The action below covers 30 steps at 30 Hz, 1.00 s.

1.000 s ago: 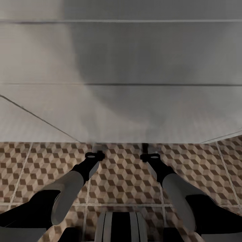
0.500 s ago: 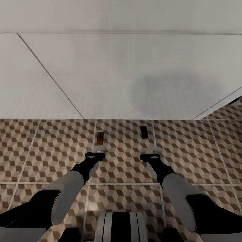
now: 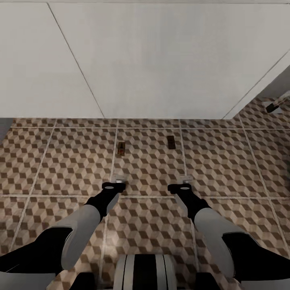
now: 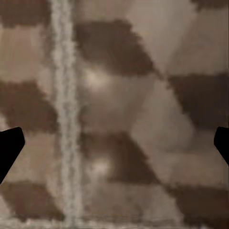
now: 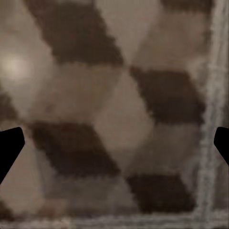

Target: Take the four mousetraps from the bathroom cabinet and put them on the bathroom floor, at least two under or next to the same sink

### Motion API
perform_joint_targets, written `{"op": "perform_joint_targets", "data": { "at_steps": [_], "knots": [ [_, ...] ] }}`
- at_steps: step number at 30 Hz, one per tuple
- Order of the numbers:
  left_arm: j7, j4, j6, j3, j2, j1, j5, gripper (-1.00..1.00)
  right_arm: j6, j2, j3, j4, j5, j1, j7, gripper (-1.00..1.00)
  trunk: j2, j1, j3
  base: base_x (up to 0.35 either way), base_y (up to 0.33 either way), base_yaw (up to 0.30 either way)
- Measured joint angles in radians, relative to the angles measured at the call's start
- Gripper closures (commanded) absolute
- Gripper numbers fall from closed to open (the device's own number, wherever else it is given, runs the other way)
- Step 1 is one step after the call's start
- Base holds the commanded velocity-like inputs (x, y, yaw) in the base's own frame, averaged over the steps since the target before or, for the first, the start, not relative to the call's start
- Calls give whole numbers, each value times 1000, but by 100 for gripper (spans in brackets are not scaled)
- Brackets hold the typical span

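Observation:
Two mousetraps lie flat on the cube-patterned bathroom floor (image 3: 60,161): one (image 3: 121,148) with a red mark ahead of my left gripper (image 3: 118,178), a darker-looking one (image 3: 171,142) ahead of my right gripper (image 3: 186,178). Both grippers hang low over the tiles, a short way back from the traps, and hold nothing. In each wrist view the dark fingertips (image 4: 9,145) (image 5: 9,145) stand far apart at the picture's edges with only floor tile between them. A broad plain white front (image 3: 161,60) rises just beyond the traps; I cannot tell whether it is the sink. The cabinet is out of view.
Thin seams run across the white front. At the far right a small white object with a dark tip (image 3: 276,105) juts out above the floor beside a grey wall. Open tiled floor stretches to both sides of my arms.
The whole view has pulled back from the white front, which has slid upward. More floor shows, and the two mousetraps have come into sight and lie farther from my grippers. Arms keep their pose.

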Motion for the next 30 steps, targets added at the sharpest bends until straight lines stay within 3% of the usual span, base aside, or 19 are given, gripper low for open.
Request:
{"op": "perform_joint_targets", "data": {
  "at_steps": [30],
  "knots": [
    [2,-3,-12,0,-1,0,2,-100,-54,0,0,-2,2,0,-2,-100,0,0,0,-346,0,0]
  ]
}}
